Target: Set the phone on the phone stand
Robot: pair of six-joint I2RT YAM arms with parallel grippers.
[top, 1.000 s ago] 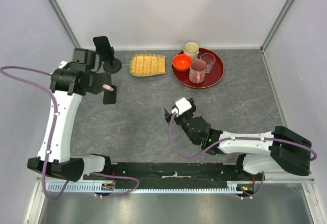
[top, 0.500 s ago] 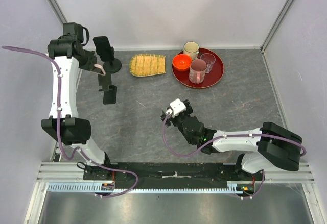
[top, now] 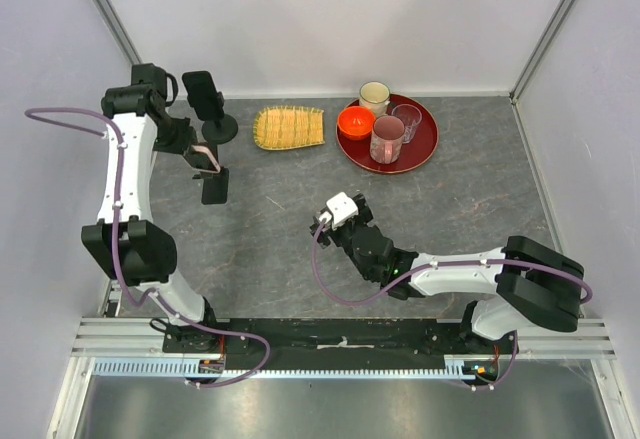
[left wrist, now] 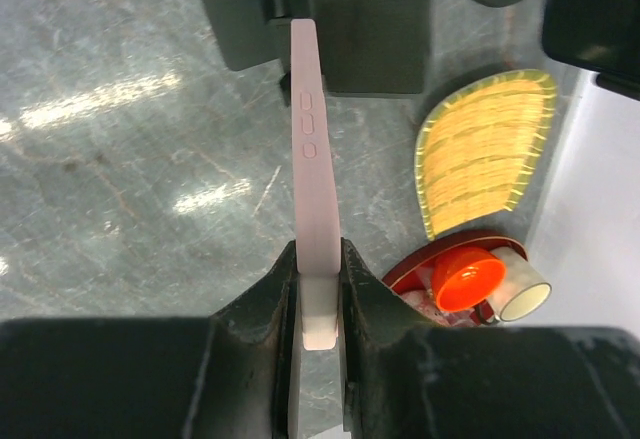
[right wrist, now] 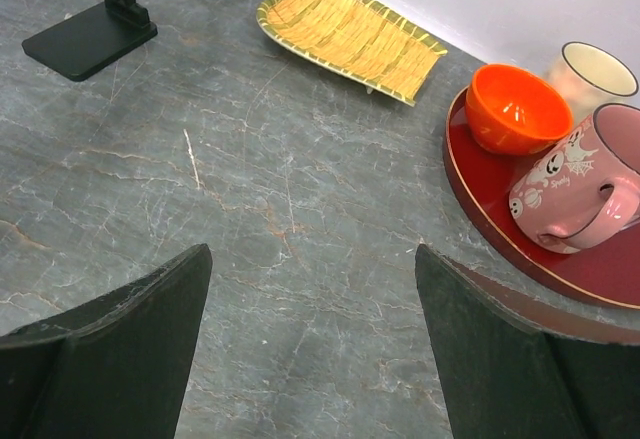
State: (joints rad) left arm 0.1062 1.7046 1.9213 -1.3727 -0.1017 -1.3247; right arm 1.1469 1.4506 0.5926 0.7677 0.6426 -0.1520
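The left arm (top: 120, 179) has swung up from a low sprawl along the left edge of the overhead view and now stands folded in the upper left. The left claw (left wrist: 318, 264) is clamped on the lower end of the pink phone (left wrist: 312, 129), held edge-on. The phone now hangs over the phone stand, the one with a flat square foot, just below a second stand (top: 220, 129), upper left by the back wall. In the wrist view the phone sits over that square-footed one, so I judge it must yet turn flat to meet the holder plate. The right arm (top: 460, 271) has crept slightly up-left, with the right claw (right wrist: 312, 259) spread wide on nothing above the desk (top: 450, 219) at centre. The red tray (top: 430, 144) of cups sits upper right, well clear, and the woven dish (top: 290, 126) lies just beside the second stand. The second, round-footed stand looks the likelier snag.
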